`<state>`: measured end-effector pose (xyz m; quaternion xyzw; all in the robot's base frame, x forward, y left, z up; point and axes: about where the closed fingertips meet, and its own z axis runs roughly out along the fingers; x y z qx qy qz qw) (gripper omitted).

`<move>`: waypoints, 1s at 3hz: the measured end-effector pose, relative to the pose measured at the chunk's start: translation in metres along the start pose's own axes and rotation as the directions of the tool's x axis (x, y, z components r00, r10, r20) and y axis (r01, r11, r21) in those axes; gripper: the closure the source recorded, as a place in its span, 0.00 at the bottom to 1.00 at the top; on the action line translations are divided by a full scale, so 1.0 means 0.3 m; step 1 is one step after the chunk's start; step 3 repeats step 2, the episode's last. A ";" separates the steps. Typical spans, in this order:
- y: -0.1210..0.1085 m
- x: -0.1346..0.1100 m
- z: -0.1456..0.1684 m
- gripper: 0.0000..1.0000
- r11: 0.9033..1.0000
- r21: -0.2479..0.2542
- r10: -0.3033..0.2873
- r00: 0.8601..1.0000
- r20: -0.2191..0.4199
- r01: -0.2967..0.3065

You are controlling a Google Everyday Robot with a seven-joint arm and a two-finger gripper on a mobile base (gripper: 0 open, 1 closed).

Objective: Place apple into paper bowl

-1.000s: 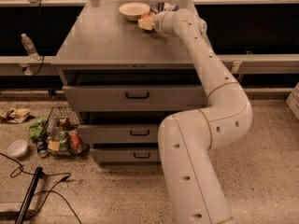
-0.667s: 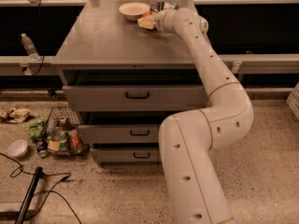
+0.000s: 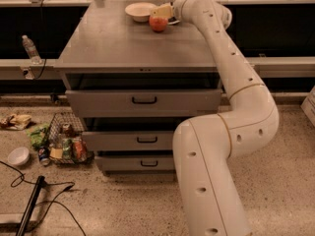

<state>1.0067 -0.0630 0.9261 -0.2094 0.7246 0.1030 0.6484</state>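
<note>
Lab-like workroom: metal drawer cabinet [image 3: 123, 43], littered floor [image 3: 288, 181]; gripper [image 3: 163, 14] at cabinet's far edge.

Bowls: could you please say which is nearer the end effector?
The cream bowl on the cabinet top, right beside the end effector at the apple; the other bowl sits on the floor by the litter.

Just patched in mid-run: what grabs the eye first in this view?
The big white arm dominates, running from the bottom edge up the right side to the far end of the table. There the gripper sits right at the red apple, just right of the paper bowl. On the floor at left, litter around a wire basket also stands out.
</note>
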 end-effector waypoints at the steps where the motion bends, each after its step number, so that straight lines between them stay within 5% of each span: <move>1: -0.197 -0.169 -0.161 0.00 0.991 0.121 -0.065 0.996 0.053 0.058; 3: -0.228 -0.188 -0.189 0.00 0.988 0.141 -0.077 0.995 0.056 0.068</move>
